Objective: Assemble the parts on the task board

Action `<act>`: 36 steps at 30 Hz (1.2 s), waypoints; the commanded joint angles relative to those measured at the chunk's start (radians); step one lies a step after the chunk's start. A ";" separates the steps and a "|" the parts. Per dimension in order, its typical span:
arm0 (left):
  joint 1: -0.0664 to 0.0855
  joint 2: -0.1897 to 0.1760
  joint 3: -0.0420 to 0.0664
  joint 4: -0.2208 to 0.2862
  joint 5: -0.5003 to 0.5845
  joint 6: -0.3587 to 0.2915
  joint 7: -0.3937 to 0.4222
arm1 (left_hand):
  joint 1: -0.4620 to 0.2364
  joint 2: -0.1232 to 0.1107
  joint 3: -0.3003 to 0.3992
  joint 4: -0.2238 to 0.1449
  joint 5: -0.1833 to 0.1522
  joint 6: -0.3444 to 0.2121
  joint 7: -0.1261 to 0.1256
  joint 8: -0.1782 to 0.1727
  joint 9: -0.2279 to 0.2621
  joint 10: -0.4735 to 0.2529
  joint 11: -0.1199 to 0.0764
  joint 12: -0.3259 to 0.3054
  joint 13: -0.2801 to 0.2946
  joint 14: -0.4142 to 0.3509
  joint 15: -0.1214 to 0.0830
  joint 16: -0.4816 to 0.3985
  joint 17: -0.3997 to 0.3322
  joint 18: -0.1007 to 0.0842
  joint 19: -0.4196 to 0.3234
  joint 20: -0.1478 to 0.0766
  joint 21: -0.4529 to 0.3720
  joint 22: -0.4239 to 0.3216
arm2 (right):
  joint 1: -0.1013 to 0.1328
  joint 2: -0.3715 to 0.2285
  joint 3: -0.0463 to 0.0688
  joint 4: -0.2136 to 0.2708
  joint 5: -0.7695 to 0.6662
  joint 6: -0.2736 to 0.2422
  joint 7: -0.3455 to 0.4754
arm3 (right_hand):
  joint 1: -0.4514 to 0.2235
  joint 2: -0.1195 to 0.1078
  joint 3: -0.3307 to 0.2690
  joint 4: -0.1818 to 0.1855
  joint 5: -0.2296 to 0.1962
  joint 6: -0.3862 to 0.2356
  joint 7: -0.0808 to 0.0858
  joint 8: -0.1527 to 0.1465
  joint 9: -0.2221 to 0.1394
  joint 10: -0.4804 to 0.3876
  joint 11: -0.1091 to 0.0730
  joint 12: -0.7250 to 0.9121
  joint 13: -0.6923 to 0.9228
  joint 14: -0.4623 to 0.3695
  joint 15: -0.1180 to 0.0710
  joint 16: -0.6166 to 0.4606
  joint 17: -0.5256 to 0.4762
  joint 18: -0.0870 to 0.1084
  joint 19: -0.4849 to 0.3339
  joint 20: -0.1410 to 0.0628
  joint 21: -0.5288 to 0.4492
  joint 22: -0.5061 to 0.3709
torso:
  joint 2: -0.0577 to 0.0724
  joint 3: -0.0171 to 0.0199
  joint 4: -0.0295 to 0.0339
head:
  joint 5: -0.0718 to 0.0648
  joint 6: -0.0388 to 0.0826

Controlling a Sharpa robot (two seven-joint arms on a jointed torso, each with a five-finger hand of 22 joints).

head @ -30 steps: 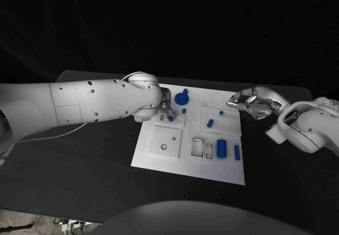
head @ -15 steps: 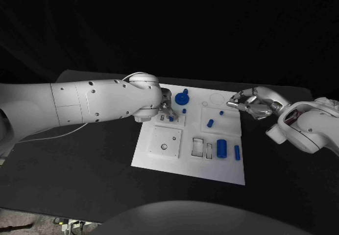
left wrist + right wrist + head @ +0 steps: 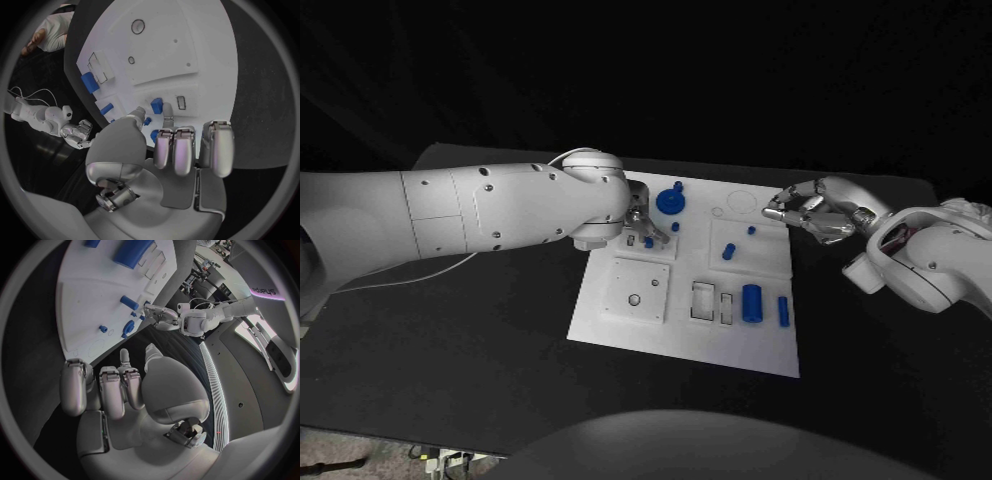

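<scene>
Left wrist view shows the left hand empty beside a blue part (blocky) on the board; right hand curled, empty.

Black table with a flat, dull top, dark all the way to its far edge. Behind it, black curtain hanging in soft folds, no light on it. Thin white cable hanging from the left arm. Down at the near corner, a bit of floor with a power strip. Off to the side, a long bright light strip along the robot's own body.
</scene>
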 commanded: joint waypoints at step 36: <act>0.162 -0.120 0.053 0.025 0.046 0.074 -0.146 | -0.003 0.031 -0.077 0.010 0.027 0.024 -0.017 0.050 0.047 0.104 -0.016 0.002 0.263 0.107 -0.011 0.002 0.263 -0.019 0.095 -0.006 0.052 0.252 | -0.001 -0.017 0.000 0.019 0.022 -0.034 0.051 | -0.004 0.002 -0.011 0.014 0.008 -0.020 0.003 -0.011 -0.003 0.106 0.009 0.004 0.263 0.104 0.011 0.003 0.263 0.013 0.005 0.001 0.007 0.196 | 0.002 -0.0025 -0.0017 | -0.003 0.000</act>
